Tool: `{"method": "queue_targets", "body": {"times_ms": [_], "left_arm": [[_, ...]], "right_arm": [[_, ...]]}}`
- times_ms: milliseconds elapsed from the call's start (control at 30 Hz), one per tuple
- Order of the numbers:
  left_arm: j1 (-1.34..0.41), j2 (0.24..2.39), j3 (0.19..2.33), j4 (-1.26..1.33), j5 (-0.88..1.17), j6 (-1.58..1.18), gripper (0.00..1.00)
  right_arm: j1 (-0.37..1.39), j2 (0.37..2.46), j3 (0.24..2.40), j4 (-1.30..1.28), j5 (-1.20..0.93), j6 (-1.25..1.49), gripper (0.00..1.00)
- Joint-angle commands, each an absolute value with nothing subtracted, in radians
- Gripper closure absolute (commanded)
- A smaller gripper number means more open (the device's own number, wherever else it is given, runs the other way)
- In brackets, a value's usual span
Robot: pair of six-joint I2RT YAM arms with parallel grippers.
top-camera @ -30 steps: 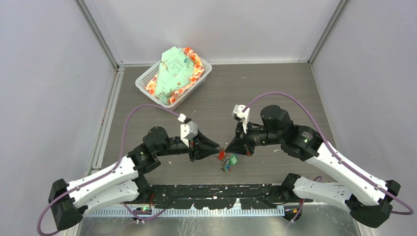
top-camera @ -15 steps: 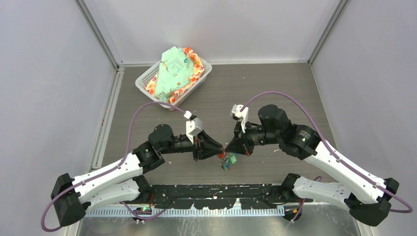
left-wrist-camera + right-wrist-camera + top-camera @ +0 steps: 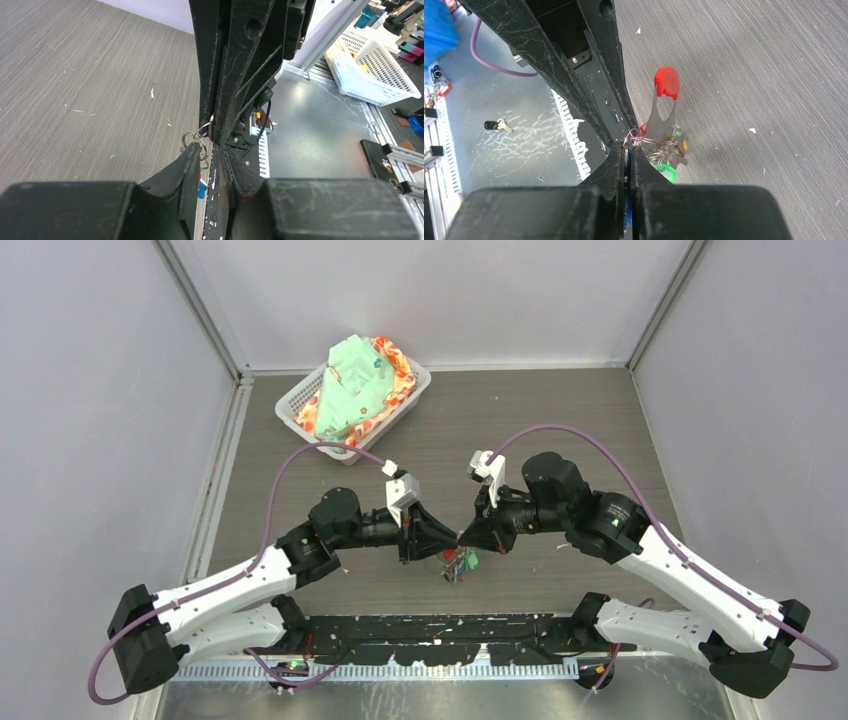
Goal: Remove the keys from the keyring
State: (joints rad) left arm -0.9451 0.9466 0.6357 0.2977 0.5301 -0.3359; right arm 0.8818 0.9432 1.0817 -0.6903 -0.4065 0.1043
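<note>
The keys (image 3: 460,564) hang in a bunch well above the table between both grippers. My right gripper (image 3: 463,537) is shut on the thin wire keyring (image 3: 632,135) at its fingertips. Below it hang the grey fob (image 3: 659,116) with its red curved strip (image 3: 666,82), a green tag (image 3: 667,173) and a yellow tag (image 3: 684,146). My left gripper (image 3: 453,540) faces it tip to tip, its jaws a narrow gap apart and holding nothing. The keyring (image 3: 194,142) loops just behind its left fingertip (image 3: 192,156), with a blue tag (image 3: 202,189) below.
A white basket (image 3: 300,400) of folded cloths stands at the back left of the table. The black base rail (image 3: 450,628) runs along the near edge under the bunch. A small loose key (image 3: 497,125) lies on the metal shelf beyond that edge.
My left gripper has moved right, up to the right gripper's tip and the bunch. The right gripper has barely moved and still holds the ring.
</note>
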Motion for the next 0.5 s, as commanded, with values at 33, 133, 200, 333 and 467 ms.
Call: {"method": "queue_targets", "body": {"times_ms": [33, 133, 200, 333, 467], "left_arm": [[-0.957, 0.954, 0.671, 0.296, 0.477, -0.319, 0.79], [-0.963, 0.960, 0.672, 0.287, 0.454, -0.309, 0.79], [-0.968, 0.960, 0.671, 0.288, 0.442, -0.303, 0.79], [-0.975, 0.957, 0.661, 0.302, 0.404, -0.290, 0.77], [-0.977, 0.955, 0.658, 0.329, 0.379, -0.289, 0.77]], "right_arm": [[0.893, 0.937, 1.143, -0.618, -0.421, 0.120, 0.99], [0.892, 0.937, 1.143, -0.618, -0.418, 0.124, 0.99], [0.892, 0.936, 1.143, -0.621, -0.415, 0.125, 0.99], [0.892, 0.934, 1.143, -0.620, -0.415, 0.126, 0.99], [0.892, 0.935, 1.140, -0.621, -0.418, 0.133, 0.99]]}}
